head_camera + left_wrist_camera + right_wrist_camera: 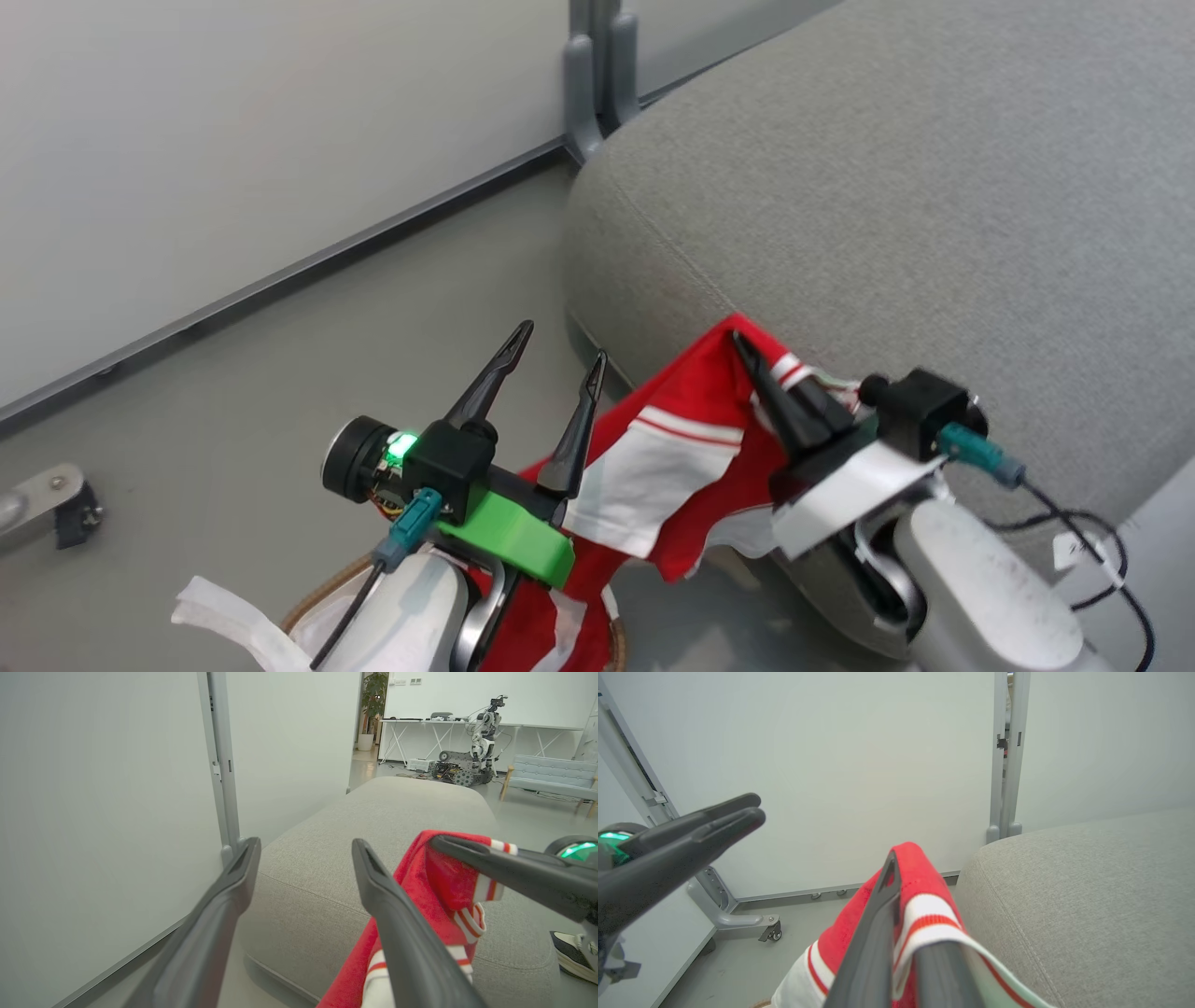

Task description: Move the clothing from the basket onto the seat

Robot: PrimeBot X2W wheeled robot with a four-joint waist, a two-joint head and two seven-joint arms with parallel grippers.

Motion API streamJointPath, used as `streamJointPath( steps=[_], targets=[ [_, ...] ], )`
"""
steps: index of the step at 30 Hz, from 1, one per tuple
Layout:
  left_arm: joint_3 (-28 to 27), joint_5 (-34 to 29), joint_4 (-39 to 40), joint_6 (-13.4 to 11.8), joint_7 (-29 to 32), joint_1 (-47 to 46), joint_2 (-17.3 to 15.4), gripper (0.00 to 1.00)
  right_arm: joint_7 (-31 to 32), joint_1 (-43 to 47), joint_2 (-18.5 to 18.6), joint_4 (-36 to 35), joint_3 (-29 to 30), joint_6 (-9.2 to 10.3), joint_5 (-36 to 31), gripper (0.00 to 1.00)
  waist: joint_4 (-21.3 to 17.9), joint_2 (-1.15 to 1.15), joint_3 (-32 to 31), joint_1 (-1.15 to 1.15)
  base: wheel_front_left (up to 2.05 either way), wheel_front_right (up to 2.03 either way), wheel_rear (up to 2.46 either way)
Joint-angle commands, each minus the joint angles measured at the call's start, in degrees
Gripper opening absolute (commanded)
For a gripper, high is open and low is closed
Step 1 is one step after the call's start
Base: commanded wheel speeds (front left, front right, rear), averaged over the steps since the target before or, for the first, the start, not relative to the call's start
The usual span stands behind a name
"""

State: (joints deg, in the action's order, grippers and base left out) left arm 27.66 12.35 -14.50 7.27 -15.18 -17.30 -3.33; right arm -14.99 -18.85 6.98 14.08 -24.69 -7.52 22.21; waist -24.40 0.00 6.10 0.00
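Observation:
A red garment of the clothing [672, 457] with white panels hangs from my right gripper [747, 350], which is shut on its striped edge beside the front corner of the grey seat [934, 187]. The cloth drapes down toward the basket [322, 588], whose brown rim and white liner peek out at the bottom. My left gripper [555, 359] stands open just left of the garment, with nothing between its fingers. The left wrist view has the garment [420, 891] hanging past the open fingers [224, 891]. In the right wrist view the cloth [920, 886] is pinched over the shut fingers [882, 914].
A pale partition wall [233, 140] with a grey post [597, 75] and a wheeled foot [47, 509] stands left of the seat. Far off are another robot [476, 742], a table and a blue bench [551, 774]. A shoe [572, 954] rests on the floor right of the seat.

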Motion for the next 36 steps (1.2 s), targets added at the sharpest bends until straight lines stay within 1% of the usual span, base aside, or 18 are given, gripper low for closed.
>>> streamJointPath(
  steps=[1,4,5,9,12,14,17,20,22,26,30,33,36],
  targets=[
    [0.21,-0.92,0.05,0.24,0.05,0.28,-1.03,1.0,-0.29,-3.15,1.29,-0.77,0.78,0.06,-0.75,0.0,-6.84,0.0,5.22,0.0,0.0,0.0,0.0],
    [0.77,-1.5,0.44,0.28,0.05,-0.86,-1.75,1.0,-0.29,-9.25,3.71,-1.64,0.85,0.06,-2.24,0.0,-7.27,0.0,8.02,0.0,0.0,0.0,0.0],
    [1.36,-1.77,0.61,0.3,0.05,-1.26,-2.16,1.0,-0.29,-11.75,5.09,-1.79,1.31,0.06,-2.76,0.0,-7.26,0.0,9.18,0.0,0.0,0.0,0.0],
    [4.05,-1.91,1.56,0.33,0.04,-3.27,-4.19,1.0,-0.28,-20.21,9.8,-1.68,3.84,0.06,-4.55,0.0,-5.77,0.0,13.79,0.0,0.0,0.0,0.0],
    [4.87,-1.38,2.2,0.33,0.05,-4.56,-5.83,1.0,-0.29,-26.68,13.43,-0.5,5.53,0.06,-5.7,0.0,-4.47,0.0,16.86,0.0,0.0,0.0,0.0],
    [5.34,-1.21,2.71,0.33,0.05,-5.76,-6.95,1.0,-0.29,-31.58,16.23,1.35,6.98,0.06,-6.57,0.0,-3.42,0.0,19.09,0.0,0.0,0.0,0.0],
    [6.33,-0.91,3.16,0.33,0.05,-7.04,-8.49,1.0,-0.28,-37.35,19.4,4.43,8.62,0.06,-7.5,0.0,-1.83,0.0,21.87,0.0,0.0,0.0,0.0],
    [6.71,-0.67,3.8,0.34,0.05,-8.53,-9.78,1.0,-0.28,-43.0,22.27,8.29,10.28,0.07,-8.58,0.0,-0.25,0.0,24.65,0.0,0.0,0.0,0.0],
    [7.1,-0.47,4.2,0.34,0.04,-9.29,-10.31,1.0,-0.27,-45.95,23.54,10.98,11.35,0.07,-9.05,0.0,0.82,0.0,26.31,0.0,0.0,0.0,0.0],
    [7.73,0.01,4.63,0.34,0.05,-10.85,-11.57,1.0,-0.26,-51.27,25.11,15.75,13.89,0.07,-10.95,0.0,2.8,0.0,29.22,0.0,0.0,0.0,0.0],
    [8.41,0.07,4.82,0.34,0.04,-12.03,-12.06,1.0,-0.26,-53.89,25.53,20.09,16.72,0.06,-14.52,0.0,4.57,0.0,31.57,0.0,0.0,0.0,0.0],
    [8.26,0.21,4.69,0.34,0.05,-12.3,-12.0,1.0,-0.26,-53.23,24.6,22.93,19.07,0.07,-16.99,0.0,5.76,0.0,32.77,0.0,0.0,0.0,0.0],
    [7.97,0.38,4.28,0.35,0.05,-12.25,-11.93,1.0,-0.26,-50.09,22.62,25.9,20.38,0.06,-19.05,0.0,6.61,0.0,33.35,0.0,0.0,0.0,0.0]
  ],
)
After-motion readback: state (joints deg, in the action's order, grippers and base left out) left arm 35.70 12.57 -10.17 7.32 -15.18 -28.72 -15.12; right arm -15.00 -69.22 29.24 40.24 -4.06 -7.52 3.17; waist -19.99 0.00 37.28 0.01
